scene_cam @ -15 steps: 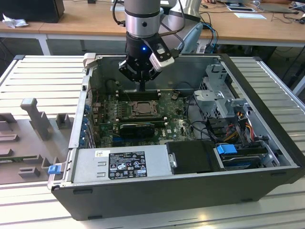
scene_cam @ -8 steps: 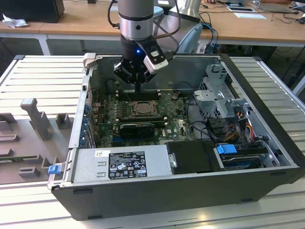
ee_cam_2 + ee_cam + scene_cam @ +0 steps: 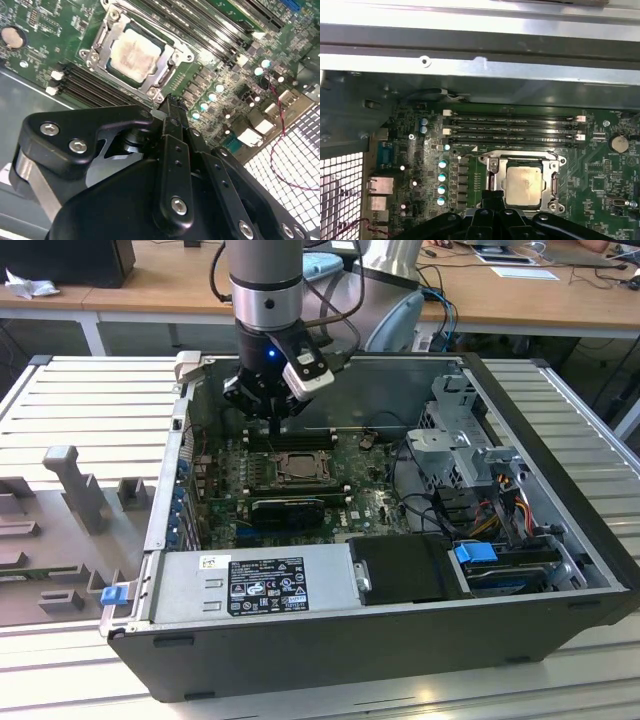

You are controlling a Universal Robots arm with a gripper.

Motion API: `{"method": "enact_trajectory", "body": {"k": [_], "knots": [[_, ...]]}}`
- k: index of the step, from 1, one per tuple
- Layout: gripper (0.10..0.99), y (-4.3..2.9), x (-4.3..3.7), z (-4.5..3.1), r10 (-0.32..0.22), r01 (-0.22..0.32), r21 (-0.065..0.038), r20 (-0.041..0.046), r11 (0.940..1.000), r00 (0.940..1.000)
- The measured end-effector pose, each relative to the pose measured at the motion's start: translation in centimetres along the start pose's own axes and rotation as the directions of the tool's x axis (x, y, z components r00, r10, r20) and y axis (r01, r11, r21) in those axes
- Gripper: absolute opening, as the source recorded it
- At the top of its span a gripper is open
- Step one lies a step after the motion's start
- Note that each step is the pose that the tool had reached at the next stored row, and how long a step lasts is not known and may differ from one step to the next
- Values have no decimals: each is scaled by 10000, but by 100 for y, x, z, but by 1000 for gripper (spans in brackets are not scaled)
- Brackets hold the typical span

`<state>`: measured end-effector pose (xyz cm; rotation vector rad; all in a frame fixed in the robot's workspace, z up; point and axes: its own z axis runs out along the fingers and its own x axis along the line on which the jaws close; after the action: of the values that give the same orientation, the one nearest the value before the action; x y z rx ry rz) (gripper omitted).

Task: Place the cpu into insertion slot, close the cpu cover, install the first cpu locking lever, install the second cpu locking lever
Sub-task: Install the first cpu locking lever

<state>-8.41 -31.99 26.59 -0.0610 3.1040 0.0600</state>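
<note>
The counter point(image 3: 90, 400) is made of pale ribbed metal; an open black computer case point(image 3: 380, 640) and grey moulded fixtures point(image 3: 70, 485) lie directly on it.

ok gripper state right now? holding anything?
Gripper: fingers together, shut, nothing visibly held; its tip sits at the edge of the cpu cover, which lies closed over the cpu.

cpu point(image 3: 131, 53): dull silver-grey metal top, smudged and matt.
cpu cover point(image 3: 169, 68): thin bright metal frame, lightly shiny.
circuit board point(image 3: 600, 170): green, smooth, faint sheen.
my gripper point(image 3: 172, 102): matt black metal, shiny screw heads.
computer case point(image 3: 485, 75): bare grey sheet metal, brushed.
</note>
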Motion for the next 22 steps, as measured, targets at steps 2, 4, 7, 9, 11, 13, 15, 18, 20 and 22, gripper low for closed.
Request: {"method": "enact_trajectory", "body": {"k": [2,4,7,9,11,13,15,18,20,22], "knots": [[106,12,137,16,1,-1,-2,2,10000,10000],[106,45,228,28,1,-1,1,-1,10000,10000],[106,153,328,55,-2,2,0,0,10000,10000],[106,223,337,79,0,0,0,0,10000,10000],[106,293,335,105,0,0,0,0,10000,10000],[106,321,331,118,0,0,0,1,10000,10000],[106,325,300,124,-1,1,0,0,10000,10000],[106,321,151,133,0,0,0,-3,10000,10000],[106,317,4,148,2,-2,1,-22,10000,10000],[106,314,-90,166,1,-1,3,-35,10000,10000]]}}
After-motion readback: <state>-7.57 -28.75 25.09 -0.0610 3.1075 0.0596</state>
